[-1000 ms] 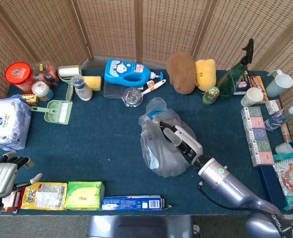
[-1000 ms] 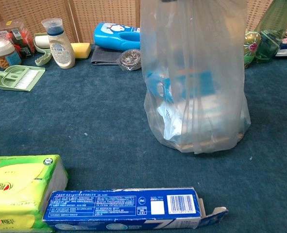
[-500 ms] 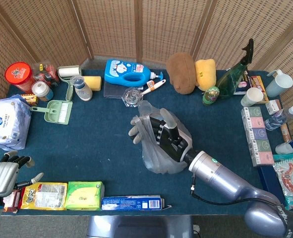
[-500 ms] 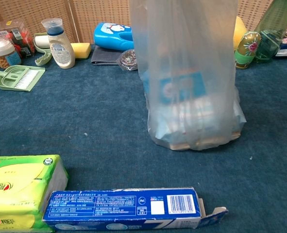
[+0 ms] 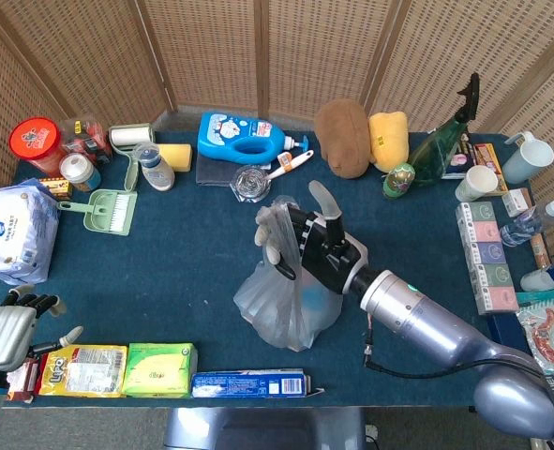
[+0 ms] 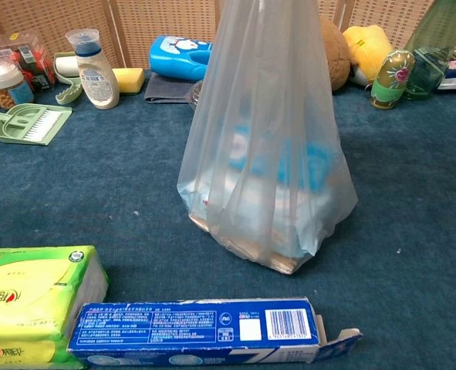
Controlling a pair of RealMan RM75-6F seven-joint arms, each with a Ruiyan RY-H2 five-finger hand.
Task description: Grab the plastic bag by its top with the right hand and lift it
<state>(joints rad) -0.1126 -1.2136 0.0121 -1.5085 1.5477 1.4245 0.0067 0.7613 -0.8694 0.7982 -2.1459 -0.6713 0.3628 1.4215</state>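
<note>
Currently, status by item:
Right hand: the right hand (image 5: 316, 246) is above the middle of the bench (image 5: 192, 272), with its arm reaching in from the lower right corner of the head view.
Right fingers: the fingers (image 5: 273, 251) are closed around the gathered top of the plastic bag (image 5: 286, 305); the thumb sticks upward.
Plastic bag: it hangs from the right hand near the centre of the bench, its neck drawn narrow and its body widening toward the bottom (image 6: 270, 162).
Bag contents: blue-and-white packaged items and a flat tan edge show through the film at the bottom.
Bag contact: in the chest view the bag tilts, with its lowest corner at or just above the blue cloth; contact cannot be determined.
Left hand: the left hand (image 5: 3, 333) sits at the near left edge of the bench, holding nothing, fingers loosely apart.
Near edge: a yellow packet (image 5: 84, 369), a green tissue pack (image 5: 160, 368) and a blue toothpaste box (image 6: 204, 330) lie in a row in front of the bag.
Far side: a blue detergent bottle (image 5: 243, 138) and a brown plush toy (image 5: 342, 137) are behind the bag.
</note>
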